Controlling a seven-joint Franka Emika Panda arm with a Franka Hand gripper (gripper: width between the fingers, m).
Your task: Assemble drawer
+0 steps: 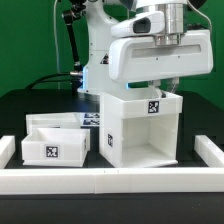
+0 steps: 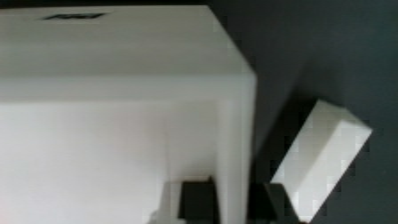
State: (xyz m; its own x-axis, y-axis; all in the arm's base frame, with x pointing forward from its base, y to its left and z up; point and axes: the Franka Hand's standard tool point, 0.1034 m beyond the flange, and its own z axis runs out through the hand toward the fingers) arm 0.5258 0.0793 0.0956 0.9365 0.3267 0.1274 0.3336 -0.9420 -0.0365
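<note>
Low white rail (image 1: 110, 182) edges the black worktop (image 1: 200, 125) at the front. Behind it the drawer's open-fronted cube housing (image 1: 140, 130) stands upright, its opening towards the exterior camera and a tag near its top edge. A shallow tray (image 1: 55, 145) with a tagged front wall sits just beside it, on the exterior view's left. The hand (image 1: 160, 88) hangs at the housing's top. The wrist view shows two dark fingers (image 2: 196, 200) against a housing wall, and the hand is almost closed, most likely gripping that wall.
</note>
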